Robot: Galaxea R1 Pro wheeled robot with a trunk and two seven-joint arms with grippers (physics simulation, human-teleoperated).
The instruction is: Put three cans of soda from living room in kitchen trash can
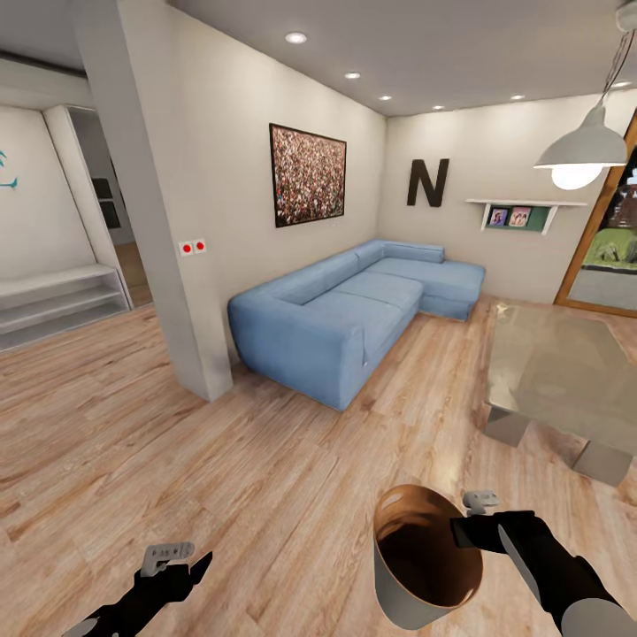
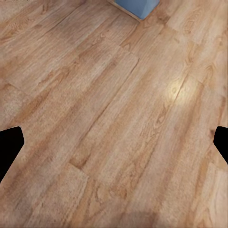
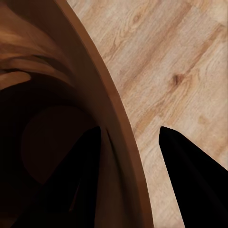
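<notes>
the tash can (image 1: 425, 566) is pinched at its rim by the right gripper (image 1: 462, 531); it is judged light, stiff and glossy-slick inside. the left gripper (image 1: 181, 566) is spread wide, empty.

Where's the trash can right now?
In the head view the trash can is low on the right, held off the wood floor by the right pincer, whose fingers straddle its rim, short of the glass coffee table.
</notes>
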